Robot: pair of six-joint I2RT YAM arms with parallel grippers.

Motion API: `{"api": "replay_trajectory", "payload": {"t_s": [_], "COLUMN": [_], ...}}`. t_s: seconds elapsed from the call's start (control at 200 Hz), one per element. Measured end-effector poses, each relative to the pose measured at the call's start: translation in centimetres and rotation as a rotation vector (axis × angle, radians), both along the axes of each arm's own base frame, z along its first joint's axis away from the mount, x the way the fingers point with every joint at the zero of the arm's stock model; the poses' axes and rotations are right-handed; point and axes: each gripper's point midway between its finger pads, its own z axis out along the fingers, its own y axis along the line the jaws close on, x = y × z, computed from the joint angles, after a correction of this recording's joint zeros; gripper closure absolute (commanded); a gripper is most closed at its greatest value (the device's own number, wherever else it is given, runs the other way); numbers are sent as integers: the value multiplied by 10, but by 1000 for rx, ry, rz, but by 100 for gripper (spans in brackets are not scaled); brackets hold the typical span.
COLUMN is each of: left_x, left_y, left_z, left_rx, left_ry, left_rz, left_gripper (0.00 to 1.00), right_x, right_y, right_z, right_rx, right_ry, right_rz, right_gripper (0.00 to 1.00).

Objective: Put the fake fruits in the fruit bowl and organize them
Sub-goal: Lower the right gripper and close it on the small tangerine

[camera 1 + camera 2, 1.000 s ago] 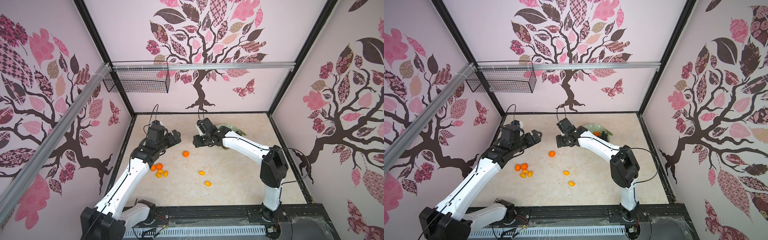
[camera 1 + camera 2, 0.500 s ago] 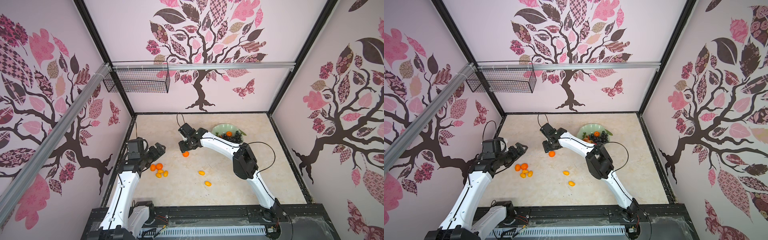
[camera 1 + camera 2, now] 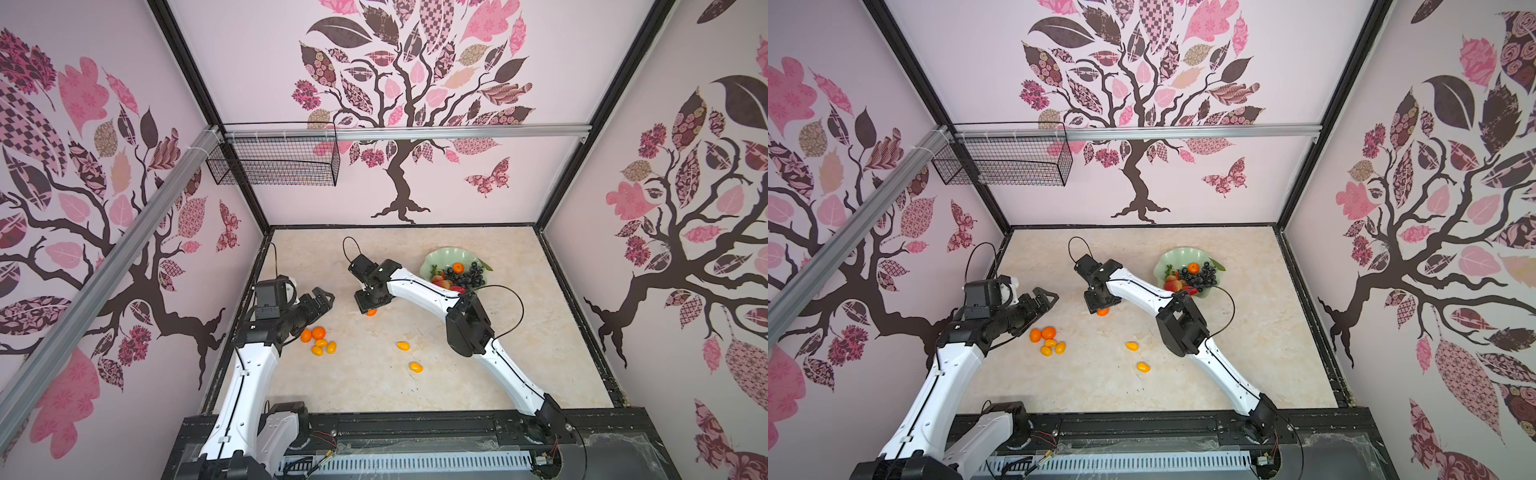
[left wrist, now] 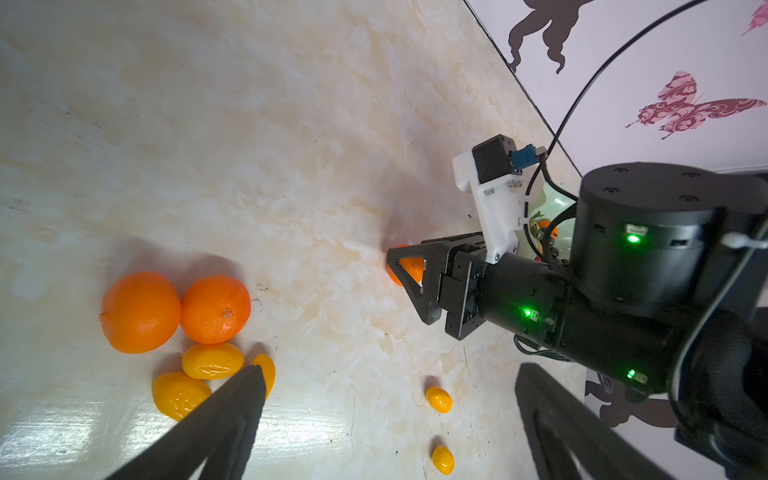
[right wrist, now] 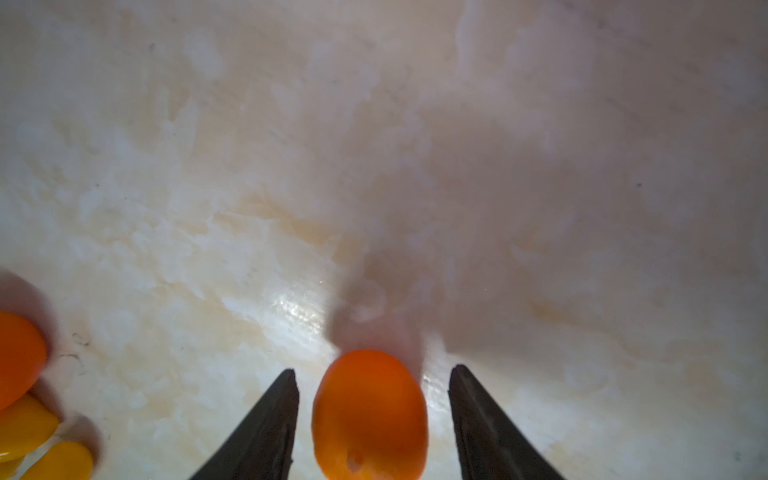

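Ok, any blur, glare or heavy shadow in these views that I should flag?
Right wrist view: soft focus, the orange between the right hand's fingers blurred, broad shadow on the table. Left wrist view: sharp, glare on the table by the kumquats. Top views: evenly lit.

Look to the back left corner and you'll find a black wire basket [image 3: 274,163] hanging from the silver rail [image 3: 415,132] that crosses the back wall. Behind it spreads a tree decal [image 3: 399,183] with pink and brown leaves, and a butterfly [image 3: 488,179] beside its trunk. The tabletop [image 3: 374,386] is pale marble-patterned.
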Motion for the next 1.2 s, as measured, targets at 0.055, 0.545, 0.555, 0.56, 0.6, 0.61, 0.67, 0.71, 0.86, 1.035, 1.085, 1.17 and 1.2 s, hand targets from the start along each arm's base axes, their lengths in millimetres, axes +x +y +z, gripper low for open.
{"api": "replay_trajectory", "payload": {"t_s": [0.055,0.545,0.555,0.56,0.6,0.61,0.67,0.71,0.86,1.035,1.085,1.17,1.2], "left_x": [0,0,0,0,-1,-1,0,0,-1,0,0,0,1], "left_y": [0,-1,-1,-1,-1,-1,-1,-1,-2,-6,-8,-9,-10], "left_z": [0,-4,-4,-4,-5,-5,-4,-4,-4,2,7,18,21], "left_rx": [1,0,0,0,-1,-1,-1,-1,1,-12,-16,-19,-20], "left_ry": [-1,10,10,11,12,12,11,11,9,-18,-42,-88,-101], "left_rz": [-3,-12,-12,-12,-13,-13,-13,-14,-18,-46,-52,-61,-63], "left_gripper": [2,2,2,2,2,2,2,2,2,2,2,2,2], "right_x": [-1,-6,-6,-6,-6,-6,-6,-6,-6,-9,-12,-21,-24], "right_y": [-2,-7,-7,-7,-7,-7,-7,-7,-7,0,1,-2,-3], "right_z": [-2,-5,-5,-5,-5,-5,-5,-5,-5,-3,-3,0,2], "right_rx": [-10,-35,-35,-35,-36,-35,-35,-35,-34,9,25,45,55], "right_ry": [7,24,24,24,24,24,24,24,25,49,60,86,91], "right_rz": [3,13,13,13,13,13,13,13,11,8,5,-3,-4], "right_gripper": [41,51,51,51,52,52,52,53,54,55,55,55,56]}}
